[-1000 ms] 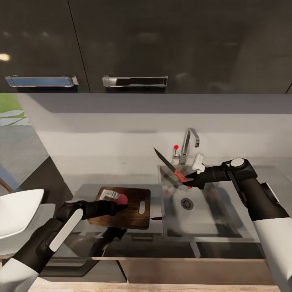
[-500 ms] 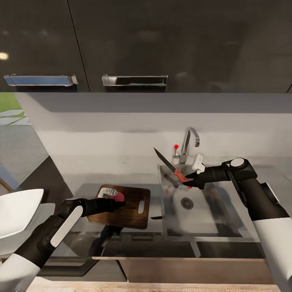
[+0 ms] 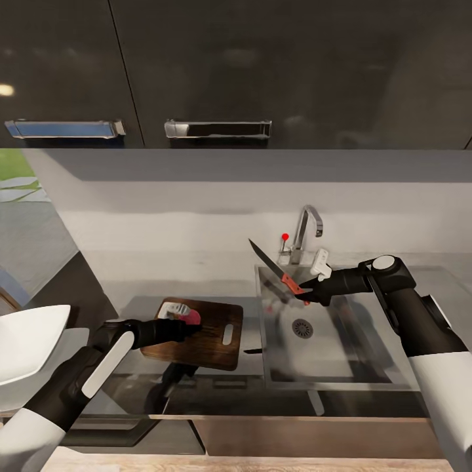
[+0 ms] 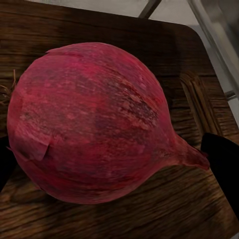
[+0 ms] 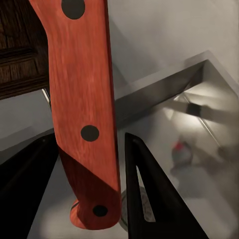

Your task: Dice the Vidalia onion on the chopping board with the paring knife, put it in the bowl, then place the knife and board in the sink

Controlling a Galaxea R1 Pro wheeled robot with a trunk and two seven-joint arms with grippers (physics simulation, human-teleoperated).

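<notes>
Two arms: both loaded, one thing each.
Onion: Vidalia onion (image 3: 191, 317) lies on the chopping board (image 3: 216, 344), whole, likely steadied for dicing.
Left gripper (image 3: 185, 326): fingers pinch the onion from either side, spread about its width.
Knife: paring knife (image 3: 278, 271) held over the sink (image 3: 328, 367), blade tilted up toward the board.
Right gripper (image 3: 313, 293): pressed onto the red handle.
</notes>
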